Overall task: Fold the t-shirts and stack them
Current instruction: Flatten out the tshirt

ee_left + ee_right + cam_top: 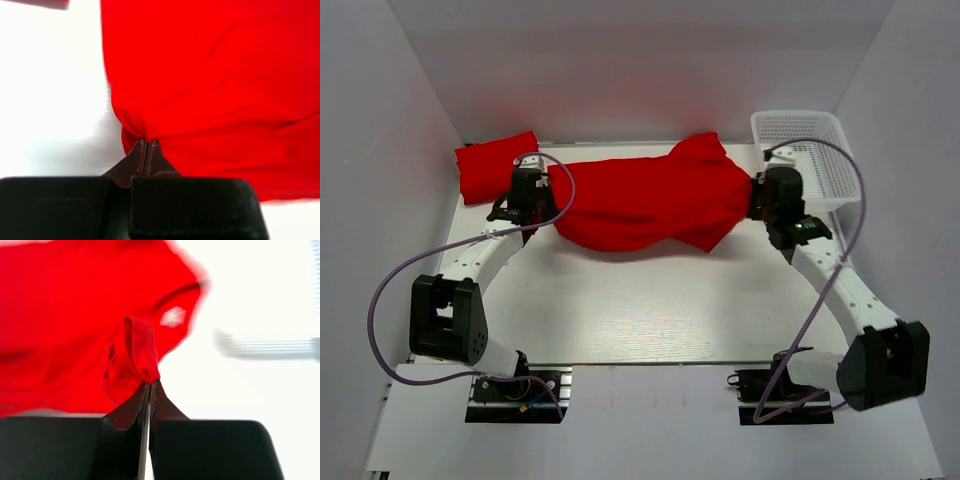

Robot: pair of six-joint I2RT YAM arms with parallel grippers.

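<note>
Left jaws clamp the t-shirt (640,205) at its nine o'clock edge, right jaws at three o'clock, both pinched tight. Best raise together, keeping cloth taut.

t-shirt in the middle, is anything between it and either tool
Nothing visible stands between them. The left tool is shut on the left edge of the t-shirt, and the right tool is shut on a fold of cloth at its right end, so both grip it directly.
</note>
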